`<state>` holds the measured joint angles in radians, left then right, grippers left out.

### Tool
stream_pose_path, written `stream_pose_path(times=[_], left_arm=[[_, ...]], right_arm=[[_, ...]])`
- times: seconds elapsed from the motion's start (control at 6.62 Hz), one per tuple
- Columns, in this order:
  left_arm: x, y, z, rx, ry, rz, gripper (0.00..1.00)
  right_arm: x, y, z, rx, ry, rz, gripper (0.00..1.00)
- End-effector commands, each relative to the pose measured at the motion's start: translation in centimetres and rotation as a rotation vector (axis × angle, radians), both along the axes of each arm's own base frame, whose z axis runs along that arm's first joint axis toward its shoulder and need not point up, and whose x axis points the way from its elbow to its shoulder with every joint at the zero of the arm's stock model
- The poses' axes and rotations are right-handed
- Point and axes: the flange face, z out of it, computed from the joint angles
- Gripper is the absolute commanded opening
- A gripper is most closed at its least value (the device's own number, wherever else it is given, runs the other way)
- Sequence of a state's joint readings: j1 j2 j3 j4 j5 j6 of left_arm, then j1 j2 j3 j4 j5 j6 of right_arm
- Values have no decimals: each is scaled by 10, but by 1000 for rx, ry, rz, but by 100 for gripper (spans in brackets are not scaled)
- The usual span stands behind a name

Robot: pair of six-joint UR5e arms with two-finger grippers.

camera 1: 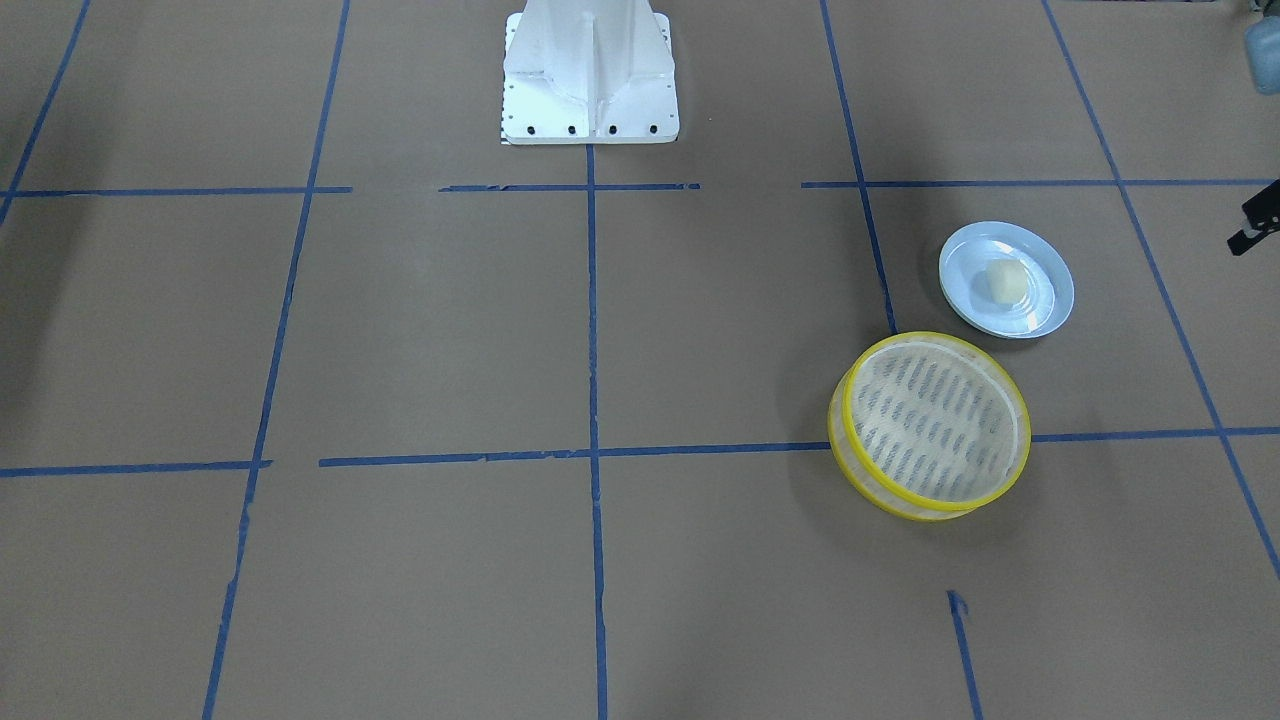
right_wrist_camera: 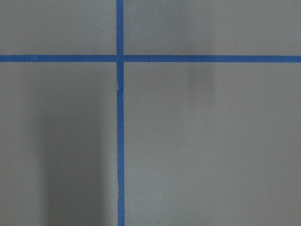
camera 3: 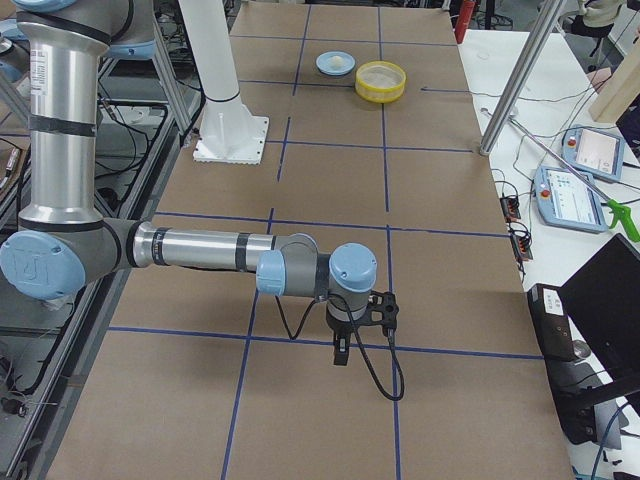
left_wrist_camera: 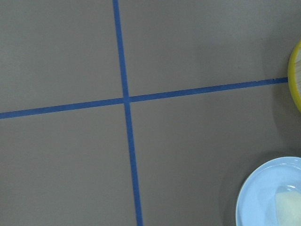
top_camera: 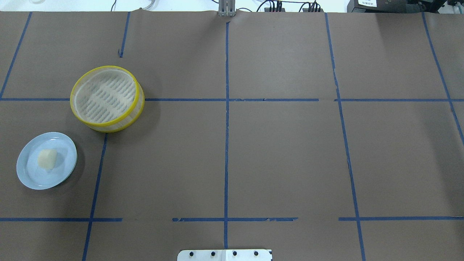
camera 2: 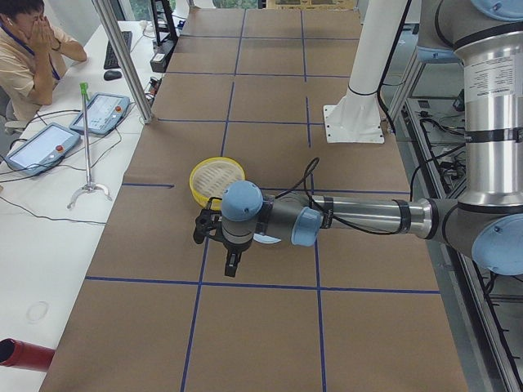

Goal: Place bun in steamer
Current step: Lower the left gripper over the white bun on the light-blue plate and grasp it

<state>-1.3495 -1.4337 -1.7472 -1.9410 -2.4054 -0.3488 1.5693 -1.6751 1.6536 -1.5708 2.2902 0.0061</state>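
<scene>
The bun (camera 1: pixel 1008 281) is a small cream lump lying on a pale-blue plate (camera 1: pixel 960 255); it also shows in the overhead view (top_camera: pixel 48 158) and at the corner of the left wrist view (left_wrist_camera: pixel 289 209). The steamer (camera 1: pixel 935 420), with yellow rims and a slotted floor, stands empty beside the plate (top_camera: pixel 29 177) and shows in the overhead view (top_camera: pixel 105 98). My left gripper (camera 2: pixel 233 265) hangs above the table just beside the plate, out past it from the steamer; I cannot tell if it is open or shut. My right gripper (camera 3: pixel 340 355) hangs over bare table far from both; its state cannot be told.
The robot's white base (camera 1: pixel 590 80) stands at the table's middle rear edge. Blue tape lines (top_camera: pixel 226 145) grid the brown table cover. An operator (camera 2: pixel 29 49) sits beyond the far edge with tablets (camera 2: pixel 102 113) and a thin stand (camera 2: pixel 88 163).
</scene>
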Motion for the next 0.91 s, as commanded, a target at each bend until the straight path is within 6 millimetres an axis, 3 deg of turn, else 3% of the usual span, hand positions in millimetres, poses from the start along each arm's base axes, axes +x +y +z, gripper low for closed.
stream_pose_path(times=[0.0,0.15,0.3,0.6,0.75], left_arm=[[101,16,-25,-62,18,5,100],[157,34,-34,-102,24,-46,100],[190,48,-38,-116,27,-50,100],[214,58,-31,-109,-24,-63,100],[220,60,-24,-101,-49,-71,95]], right_arm=[[0,0,0,0,0,0,100],[0,0,0,0,0,0,100],[0,0,0,0,0,0,100],[0,0,0,0,0,0,100],[0,0,0,0,0,0,100]])
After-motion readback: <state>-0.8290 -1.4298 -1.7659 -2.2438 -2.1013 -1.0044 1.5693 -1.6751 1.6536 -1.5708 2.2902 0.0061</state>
